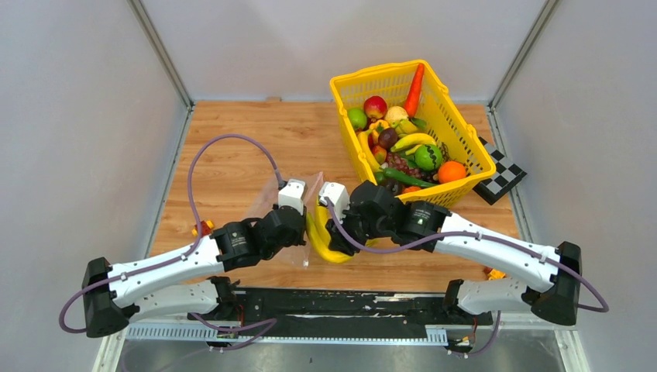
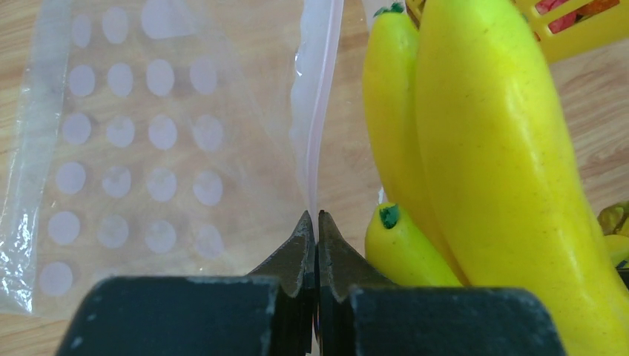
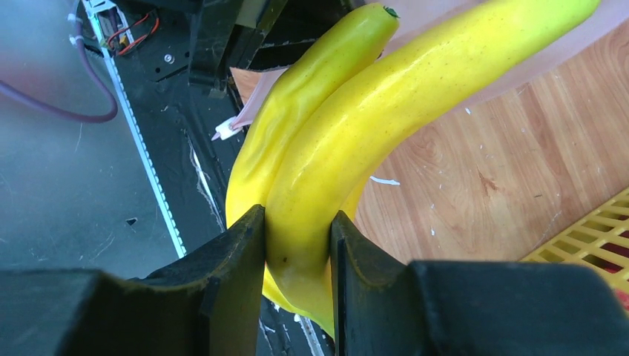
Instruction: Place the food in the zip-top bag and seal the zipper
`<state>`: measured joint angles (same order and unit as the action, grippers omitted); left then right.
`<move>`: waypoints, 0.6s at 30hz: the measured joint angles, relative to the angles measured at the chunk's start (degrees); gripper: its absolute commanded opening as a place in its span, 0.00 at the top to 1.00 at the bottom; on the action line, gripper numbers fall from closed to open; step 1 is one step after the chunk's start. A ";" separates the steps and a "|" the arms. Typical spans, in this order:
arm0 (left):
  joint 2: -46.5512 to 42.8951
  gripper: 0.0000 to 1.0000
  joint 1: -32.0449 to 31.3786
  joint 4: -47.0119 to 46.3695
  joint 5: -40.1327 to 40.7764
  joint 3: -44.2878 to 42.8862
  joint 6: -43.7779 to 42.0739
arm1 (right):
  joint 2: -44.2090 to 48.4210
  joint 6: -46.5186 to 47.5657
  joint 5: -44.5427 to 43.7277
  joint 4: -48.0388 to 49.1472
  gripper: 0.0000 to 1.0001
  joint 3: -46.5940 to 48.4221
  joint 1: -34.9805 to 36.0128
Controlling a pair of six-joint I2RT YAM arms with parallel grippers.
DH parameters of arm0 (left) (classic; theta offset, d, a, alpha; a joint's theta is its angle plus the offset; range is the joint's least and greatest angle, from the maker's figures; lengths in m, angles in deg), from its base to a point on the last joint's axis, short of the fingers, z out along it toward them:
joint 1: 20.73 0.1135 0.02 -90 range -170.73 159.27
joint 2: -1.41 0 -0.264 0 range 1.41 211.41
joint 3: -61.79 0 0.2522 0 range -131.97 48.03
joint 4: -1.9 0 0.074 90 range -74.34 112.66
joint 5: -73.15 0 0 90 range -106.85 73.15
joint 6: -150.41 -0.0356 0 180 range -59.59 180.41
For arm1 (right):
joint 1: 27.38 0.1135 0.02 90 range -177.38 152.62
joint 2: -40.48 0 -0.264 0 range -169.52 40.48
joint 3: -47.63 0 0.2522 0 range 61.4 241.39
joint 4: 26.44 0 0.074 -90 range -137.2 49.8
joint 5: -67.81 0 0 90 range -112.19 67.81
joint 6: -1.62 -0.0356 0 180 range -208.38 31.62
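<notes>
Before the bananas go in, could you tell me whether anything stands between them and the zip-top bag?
Nothing separate does. The bananas in the right gripper hang right beside the zip-top bag, whose edge the left gripper pinches upright; whether its mouth is open cannot be told.

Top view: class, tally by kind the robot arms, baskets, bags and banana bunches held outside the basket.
White-and-black robot arms: 2
Yellow plastic mesh basket: 1
Clear crinkly zip-top plastic bag: 1
Yellow toy banana bunch in right claw: 1
Total: 5
</notes>
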<state>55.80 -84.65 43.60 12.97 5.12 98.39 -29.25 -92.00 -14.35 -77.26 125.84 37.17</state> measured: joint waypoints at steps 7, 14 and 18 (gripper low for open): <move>-1.70 1.00 0.02 -0.13 -0.85 0.00 -1.97 | -1.01 2.51 3.10 -0.46 0.96 -0.79 -1.33; -1.86 1.00 0.02 -0.09 -0.83 0.00 -2.05 | 5.81 0.81 5.62 1.38 0.96 -3.48 -6.34; -1.55 1.00 0.02 -0.33 -0.92 0.00 -2.10 | 8.94 -1.07 9.94 4.66 0.96 -3.98 -7.41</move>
<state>54.25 -84.63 43.28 12.05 5.12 96.29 -20.31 -93.07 -4.41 -72.60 121.86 29.76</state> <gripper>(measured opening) 0.009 0.328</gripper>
